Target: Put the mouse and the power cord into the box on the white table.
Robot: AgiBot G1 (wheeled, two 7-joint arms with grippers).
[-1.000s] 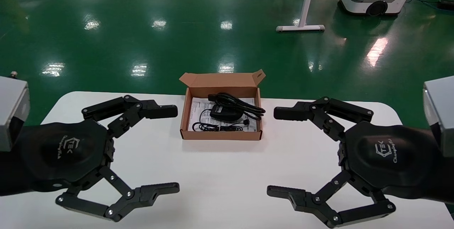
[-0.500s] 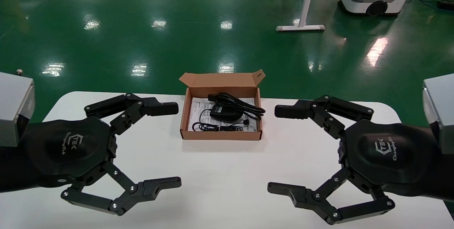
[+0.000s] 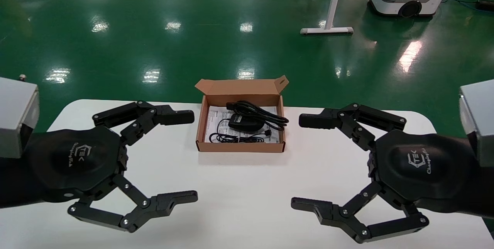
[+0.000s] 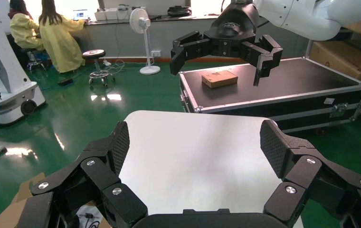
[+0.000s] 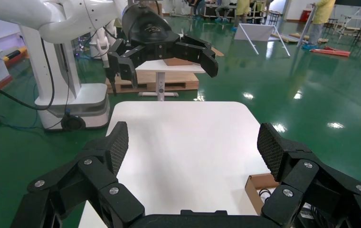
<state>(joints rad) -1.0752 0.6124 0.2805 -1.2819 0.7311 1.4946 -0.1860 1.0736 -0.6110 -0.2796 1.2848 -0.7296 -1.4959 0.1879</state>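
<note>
From the head view, the box (image 3: 240,125) sits at the far middle of the white table (image 3: 239,187), lid flap standing open at its far side. The mouse (image 3: 246,122) and the power cord (image 3: 257,112) already lie inside it on the white printed sheet, the cord looped along the far right, the mouse's thin cable bunched along the near wall. The left gripper (image 3: 185,156) hovers to the left of the box and the right gripper (image 3: 305,162) to the right, both with fingers spread wide and holding nothing. The mouse looks light, hard and smooth, so a pinch across its narrow flanks would suit; the cord looks heavier, springy and glossy, best taken across the bundled loops rather than by one strand. The cardboard seems thin and easily dented.

The left wrist view shows the left gripper's fingers (image 4: 120,147) apart over bare table, with a corner of the box at the frame's edge.

The right wrist view shows the same wide-open stance, with a corner of the box and some cable peeking in.
</note>
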